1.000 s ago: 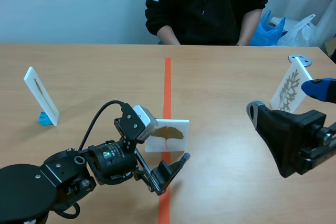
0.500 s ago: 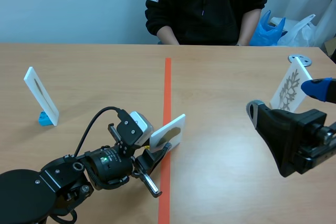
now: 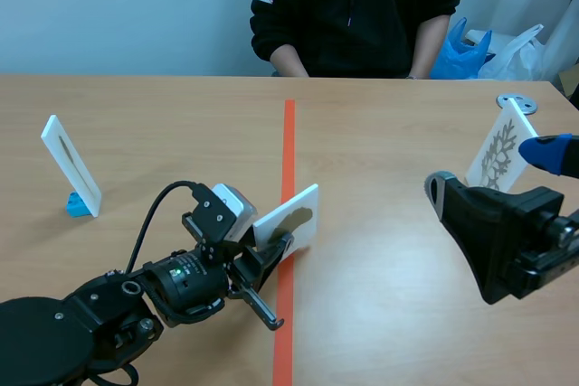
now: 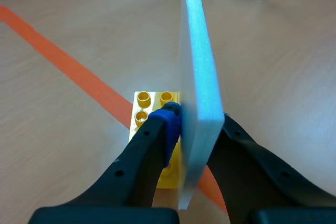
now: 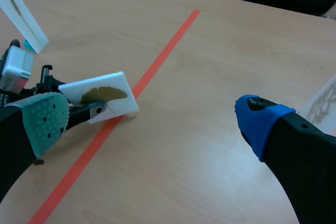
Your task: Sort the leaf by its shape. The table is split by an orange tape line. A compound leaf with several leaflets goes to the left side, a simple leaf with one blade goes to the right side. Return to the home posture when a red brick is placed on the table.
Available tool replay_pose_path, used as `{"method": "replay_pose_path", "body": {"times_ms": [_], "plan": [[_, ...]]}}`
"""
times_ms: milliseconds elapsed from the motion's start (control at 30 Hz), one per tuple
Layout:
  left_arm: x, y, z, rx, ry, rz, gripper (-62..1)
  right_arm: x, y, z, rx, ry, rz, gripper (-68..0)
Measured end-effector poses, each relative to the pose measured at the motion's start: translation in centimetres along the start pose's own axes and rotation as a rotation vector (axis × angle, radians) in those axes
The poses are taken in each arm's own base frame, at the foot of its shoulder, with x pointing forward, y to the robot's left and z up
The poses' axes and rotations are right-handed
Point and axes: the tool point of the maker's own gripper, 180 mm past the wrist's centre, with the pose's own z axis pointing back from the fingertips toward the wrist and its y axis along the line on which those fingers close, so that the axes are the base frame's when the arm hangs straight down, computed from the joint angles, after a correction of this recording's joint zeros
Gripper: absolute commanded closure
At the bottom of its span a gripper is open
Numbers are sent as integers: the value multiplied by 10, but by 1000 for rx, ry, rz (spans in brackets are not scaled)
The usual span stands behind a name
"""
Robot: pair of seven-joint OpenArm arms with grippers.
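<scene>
Scene view, left jaws clamped on leaf card [image 3: 288, 219], card now tilted, turned side-on, right jaws apart, unmoved.

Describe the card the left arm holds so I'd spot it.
Find the orange tape line. At its near end the left arm's fingers pinch a tilted white card. Only it shows a fan-shaped olive leaf; the left card and right card stand apart.
</scene>
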Motion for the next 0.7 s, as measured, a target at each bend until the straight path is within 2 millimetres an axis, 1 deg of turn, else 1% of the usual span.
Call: {"method": "replay_pose_path", "body": {"times_ms": [133,200,267,333,533,700], "plan": [[20,0,-2,21,-30,33,-51,0,0,0,0,0,0,-679],[32,3,-2,41,-52,55,-51,0,0,0,0,0,0,-679],[40,11,-2,75,-58,65,-51,0,0,0,0,0,0,-679],[45,23,1,133,-64,80,-51,0,0,0,0,0,0,-679],[36,73,17,321,-15,109,-51,0,0,0,0,-1,0,-679],[38,107,35,423,-22,104,-51,1,0,0,0,-5,0,-679]]}}
